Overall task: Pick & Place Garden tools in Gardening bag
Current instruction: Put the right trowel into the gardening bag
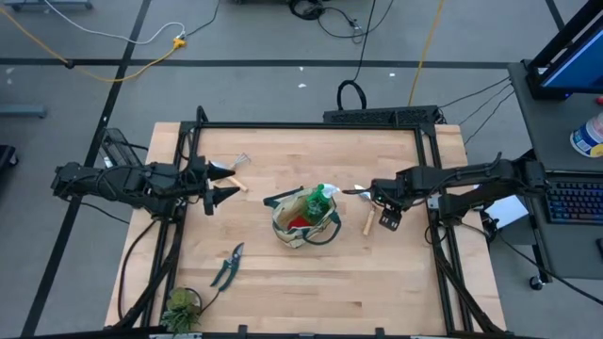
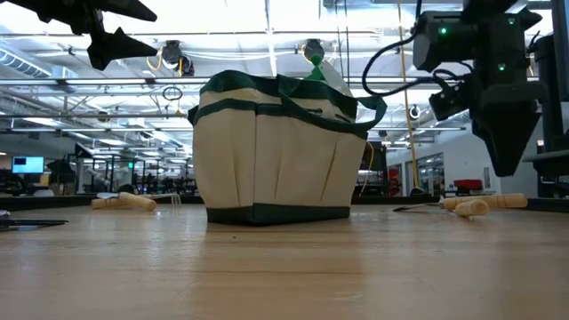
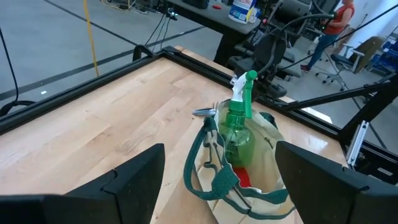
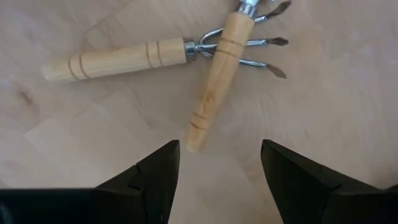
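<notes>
Looks like robotics lab: wood surface (image 1: 311, 282) in black metal frame (image 1: 311, 123), cables (image 1: 104, 56) on grey floor, office chairs (image 3: 339, 62) behind (big open hall, ceiling strip lights (image 2: 267, 18)).

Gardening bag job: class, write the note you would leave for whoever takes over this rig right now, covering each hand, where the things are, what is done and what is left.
Left hand: open, empty, raised over the table's left side.
Right hand: open, empty, hanging just above two crossed wooden-handled tools right of the bag.
Done: the spray bottle stands in the bag, with something red beside it.
Left: the two crossed tools, two more wooden-handled tools near the left hand, and the shears at front left.
The plant at the front corner is not a tool.
Likely next: lower the right hand onto the upper crossed handle.
</notes>
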You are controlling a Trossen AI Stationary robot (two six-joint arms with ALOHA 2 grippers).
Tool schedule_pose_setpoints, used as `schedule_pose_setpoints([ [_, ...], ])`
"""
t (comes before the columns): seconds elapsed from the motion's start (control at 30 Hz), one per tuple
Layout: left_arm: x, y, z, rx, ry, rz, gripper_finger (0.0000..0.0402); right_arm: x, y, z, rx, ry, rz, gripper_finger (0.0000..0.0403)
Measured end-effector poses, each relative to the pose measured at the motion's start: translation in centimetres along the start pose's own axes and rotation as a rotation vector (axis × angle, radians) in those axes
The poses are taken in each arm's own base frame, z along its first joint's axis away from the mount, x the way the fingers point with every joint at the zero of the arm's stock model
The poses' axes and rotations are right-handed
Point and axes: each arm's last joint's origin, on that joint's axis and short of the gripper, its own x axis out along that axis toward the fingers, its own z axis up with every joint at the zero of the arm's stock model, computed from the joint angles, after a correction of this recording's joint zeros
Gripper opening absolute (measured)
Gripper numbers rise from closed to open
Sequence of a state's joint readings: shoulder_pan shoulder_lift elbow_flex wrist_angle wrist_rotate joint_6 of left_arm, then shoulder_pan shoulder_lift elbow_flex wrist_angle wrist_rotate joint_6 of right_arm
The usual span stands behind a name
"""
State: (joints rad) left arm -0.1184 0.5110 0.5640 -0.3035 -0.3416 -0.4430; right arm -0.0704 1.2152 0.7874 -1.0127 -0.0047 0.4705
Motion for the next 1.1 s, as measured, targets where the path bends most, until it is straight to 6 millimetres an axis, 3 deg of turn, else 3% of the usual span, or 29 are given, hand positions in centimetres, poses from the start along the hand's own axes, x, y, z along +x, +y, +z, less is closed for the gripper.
schedule_pose_setpoints([
  [0.47,0.0,0.0,0.0,-0.008,-0.001,0.000,0.0310,1.8,-0.2,-0.5,0.041,-0.008,0.010,0.0219],
  [0.93,0.0,0.0,0.0,-0.007,-0.001,0.000,0.0310,2.0,0.0,-0.1,0.042,-0.050,0.053,0.0219],
  [1.1,0.0,0.0,0.0,-0.007,-0.001,0.000,0.0310,3.2,-0.3,-0.7,0.077,-0.029,0.045,0.0219],
])
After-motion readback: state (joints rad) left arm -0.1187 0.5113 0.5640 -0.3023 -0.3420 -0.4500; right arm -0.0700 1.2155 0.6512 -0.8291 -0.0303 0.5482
